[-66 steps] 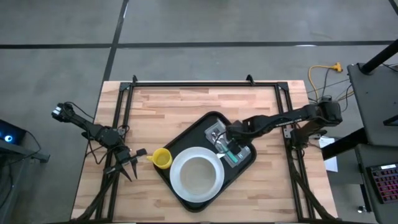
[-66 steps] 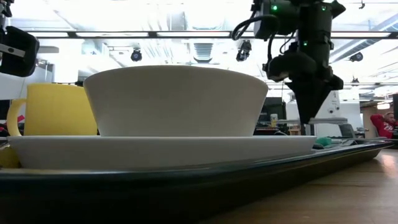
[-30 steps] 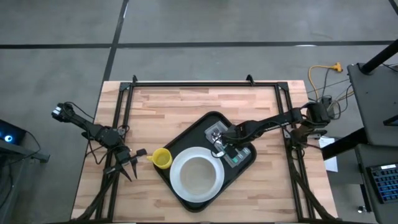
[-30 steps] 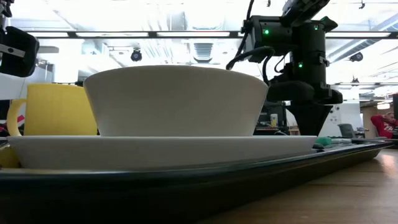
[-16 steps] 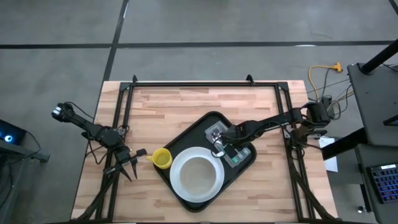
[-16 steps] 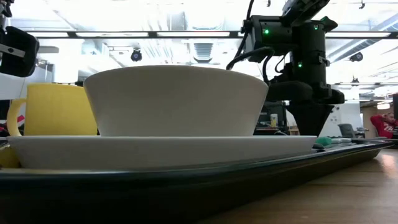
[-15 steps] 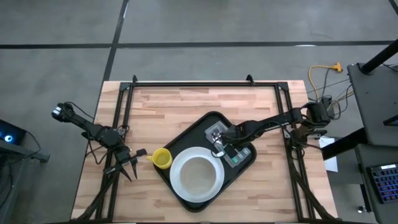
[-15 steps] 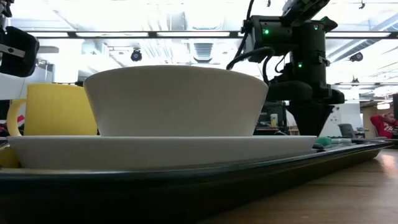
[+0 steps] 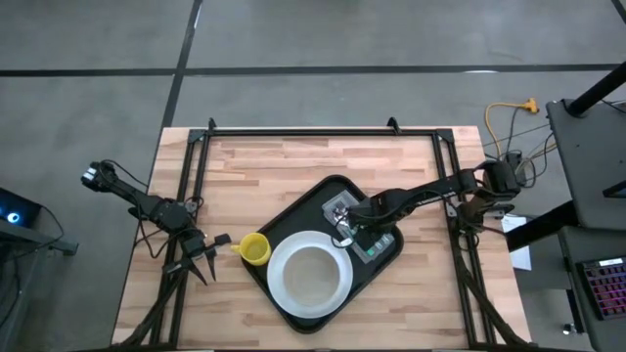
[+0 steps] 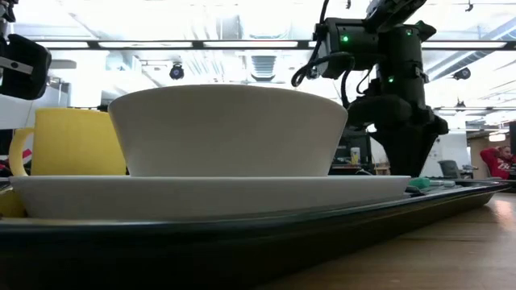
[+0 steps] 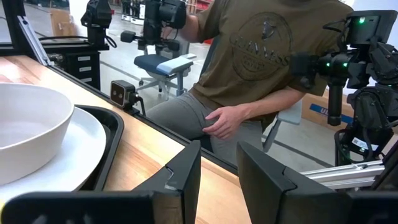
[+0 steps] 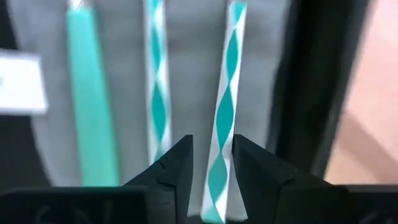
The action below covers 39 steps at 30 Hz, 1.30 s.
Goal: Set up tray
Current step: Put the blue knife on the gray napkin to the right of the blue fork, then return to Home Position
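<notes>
The black tray [image 9: 315,198] lies slantwise on the middle of the wooden table. On it stand a white plate [image 9: 279,293] bearing a white bowl [image 9: 311,276], and a grey napkin [image 12: 186,74] with teal cutlery [image 9: 374,246]. A yellow cup [image 9: 254,249] stands at the tray's left edge. My right gripper [image 12: 212,167] points down over the napkin, open. Its fingers stand on either side of a teal-and-white striped handle [image 12: 225,106] that lies flat on the napkin. My left gripper [image 11: 217,180] waits open at the table's left edge [image 9: 201,256], holding nothing.
A plain teal handle [image 12: 87,93] and a second striped one [image 12: 155,81] lie beside the straddled handle. The tray's raised rim [image 12: 305,81] runs close by, with bare wood [image 12: 367,124] beyond. A seated person [image 11: 261,56] is beyond the table's edge. Black frame rails [image 9: 293,131] border the table.
My right gripper has gone a little toward the table's front, closer to the plate, and has sunk toward the napkin. It is moving now. The plate, bowl, cup and tray have not moved.
</notes>
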Each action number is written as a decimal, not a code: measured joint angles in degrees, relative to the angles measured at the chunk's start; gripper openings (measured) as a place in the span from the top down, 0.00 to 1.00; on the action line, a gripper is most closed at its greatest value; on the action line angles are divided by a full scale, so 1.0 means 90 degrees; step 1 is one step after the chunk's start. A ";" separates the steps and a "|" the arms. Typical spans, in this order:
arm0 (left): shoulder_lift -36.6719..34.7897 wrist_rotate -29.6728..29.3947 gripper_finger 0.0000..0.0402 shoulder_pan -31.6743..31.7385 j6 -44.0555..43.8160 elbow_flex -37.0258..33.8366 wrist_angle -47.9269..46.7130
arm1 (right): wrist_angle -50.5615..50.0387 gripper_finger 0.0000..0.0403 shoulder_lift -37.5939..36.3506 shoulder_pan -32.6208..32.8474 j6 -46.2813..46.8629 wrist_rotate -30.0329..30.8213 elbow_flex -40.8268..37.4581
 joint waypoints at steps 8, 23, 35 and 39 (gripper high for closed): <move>0.0000 0.0001 0.78 -0.0002 -0.0001 0.0000 -0.0001 | 0.0002 0.78 -0.0002 0.0042 -0.0054 -0.0519 0.0002; 0.0000 0.0031 0.78 -0.0002 -0.0001 0.0000 0.0000 | 0.0010 0.83 -0.0002 0.0064 -0.0159 0.0257 0.0005; 0.0000 0.0028 0.78 -0.0002 -0.0001 0.0000 -0.0001 | -0.0018 0.83 -0.0002 0.0093 -0.0730 0.0801 0.0734; 0.0000 0.0028 0.78 -0.0002 -0.0001 0.0000 0.0001 | -0.0053 0.83 -0.0002 0.0168 -0.1337 0.1814 0.1151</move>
